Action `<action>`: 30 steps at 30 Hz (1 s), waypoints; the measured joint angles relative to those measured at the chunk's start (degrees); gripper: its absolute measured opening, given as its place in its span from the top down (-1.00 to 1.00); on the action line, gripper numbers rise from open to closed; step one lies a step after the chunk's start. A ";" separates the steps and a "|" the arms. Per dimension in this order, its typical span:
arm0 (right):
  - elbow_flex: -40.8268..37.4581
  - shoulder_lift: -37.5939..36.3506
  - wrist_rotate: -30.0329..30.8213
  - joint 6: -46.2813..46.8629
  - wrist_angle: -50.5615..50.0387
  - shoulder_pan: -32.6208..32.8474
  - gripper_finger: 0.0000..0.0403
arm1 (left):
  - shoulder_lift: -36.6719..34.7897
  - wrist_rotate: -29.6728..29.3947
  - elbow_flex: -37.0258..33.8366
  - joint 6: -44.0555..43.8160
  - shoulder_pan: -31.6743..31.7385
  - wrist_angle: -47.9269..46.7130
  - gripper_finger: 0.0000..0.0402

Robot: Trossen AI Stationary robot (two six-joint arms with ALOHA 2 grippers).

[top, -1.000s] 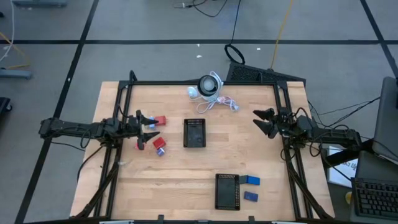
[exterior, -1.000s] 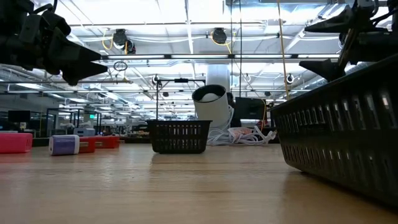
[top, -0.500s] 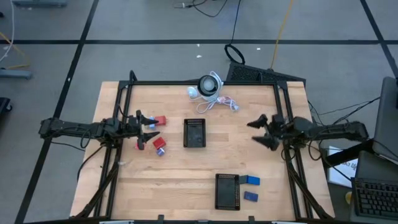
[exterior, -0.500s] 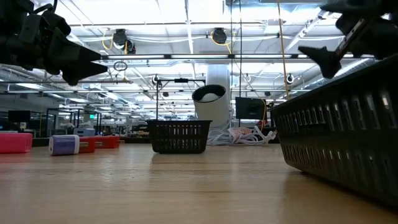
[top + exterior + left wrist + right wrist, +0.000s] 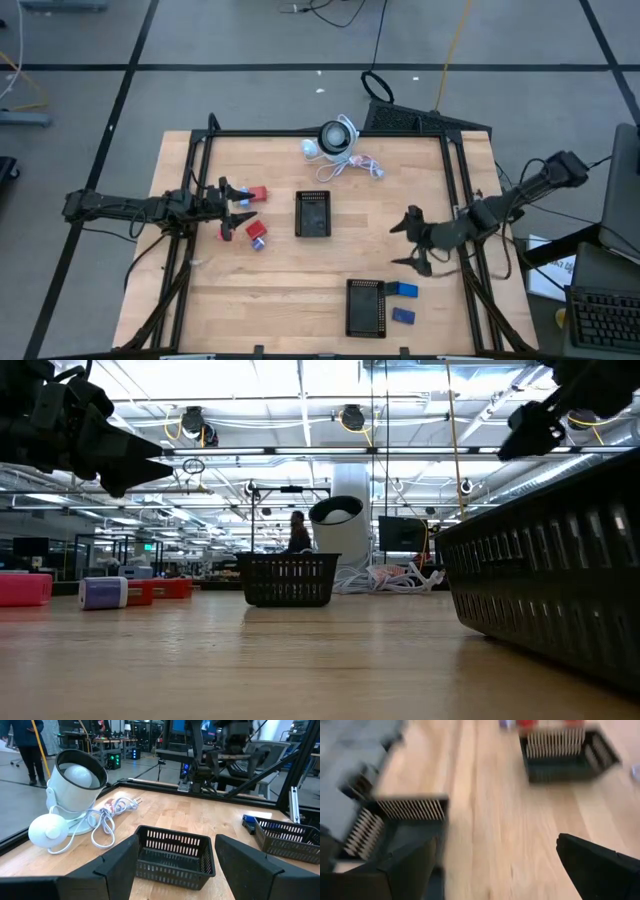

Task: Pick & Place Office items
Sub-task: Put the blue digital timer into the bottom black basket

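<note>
Blocks, small: red pair (image 5: 255,212) left, blue pair (image 5: 403,302) right.

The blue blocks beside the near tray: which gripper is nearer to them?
Right. The right gripper is moving toward the blue blocks, still high and short of them; the left gripper waits across the table by the red pieces.

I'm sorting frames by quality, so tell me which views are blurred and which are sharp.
Right wrist view: smeared by motion, the near black tray and far tray streaked. Left wrist view: crisp on the white round device. Low view: sharp far off, the close tray wall soft. High view: even light, the right gripper slightly soft.
</note>
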 joint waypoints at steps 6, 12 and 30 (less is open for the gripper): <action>3.46 9.80 -0.43 12.57 -8.41 7.37 -0.95 | 0.00 0.02 0.00 0.00 -0.01 -0.02 -0.33; 3.59 18.57 -5.51 19.74 -8.56 12.70 -0.94 | -0.01 0.02 0.00 0.00 0.00 -0.01 -0.33; 3.61 32.05 -11.87 24.75 -3.83 16.58 -0.77 | 0.00 0.02 0.00 0.00 0.00 -0.01 -0.33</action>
